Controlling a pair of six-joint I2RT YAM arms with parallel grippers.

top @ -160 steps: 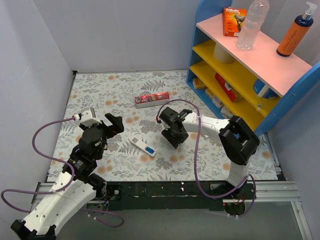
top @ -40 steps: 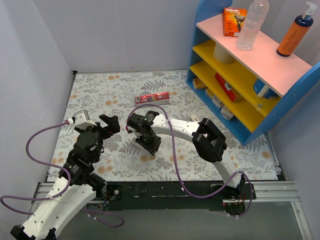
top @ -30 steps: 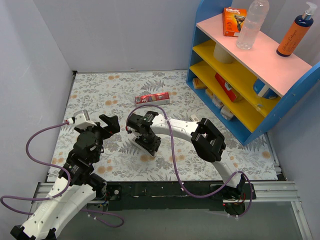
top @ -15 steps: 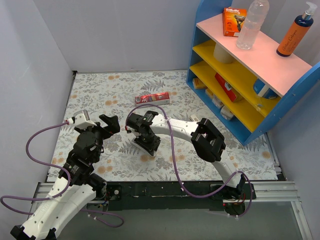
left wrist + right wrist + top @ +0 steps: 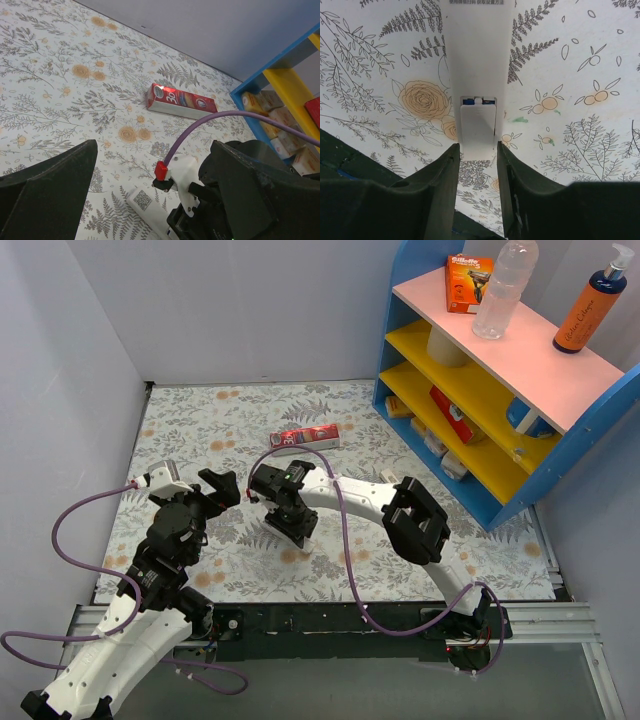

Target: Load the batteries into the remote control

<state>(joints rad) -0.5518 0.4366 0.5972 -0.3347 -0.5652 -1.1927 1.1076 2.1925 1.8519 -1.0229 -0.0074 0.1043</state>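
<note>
- surface (image 5: 190, 420): pale cloth printed with ferns and orange flowers. Grey walls on two sides, blue shelf unit (image 5: 400, 380) along the right edge.
- remote control (image 5: 477, 60): white bar lying flat on the surface, left of centre. It is nearer the arm bases than the red carton (image 5: 305, 439) and well apart from it. From above it is almost wholly hidden under the right wrist.
- upward face of the remote control is plain white, with a small hatch (image 5: 477, 122) near one end. A printed code square (image 5: 142, 200) shows further along in the left wrist view.
- thin blue strip (image 5: 468, 101) shows at the hatch's far edge; too small to say what it is.
- right arm (image 5: 350, 495) is stretched across to the left, wrist pointing down over the remote control.
- right jaws are part-way apart. Their fingers (image 5: 437, 190) sit one on each side of the hatch end, each just beside a long edge. Cannot tell whether they press on it or only flank it.
- left arm (image 5: 170, 540) is raised at the left. The left jaws are spread wide with nothing between them, held off the surface, close beside the right wrist but apart from it.
- left fingers (image 5: 50, 195) frame the carton, the code square and the right wrist in their own view.
- purple cable (image 5: 210, 125) arcs from a red plug (image 5: 161, 171) on the right wrist.
- pink top board (image 5: 500, 350) of the shelf unit carries an orange box (image 5: 468, 282), a clear bottle (image 5: 505, 285) and an orange pump bottle (image 5: 590, 305). The yellow shelves below hold small packs.
</note>
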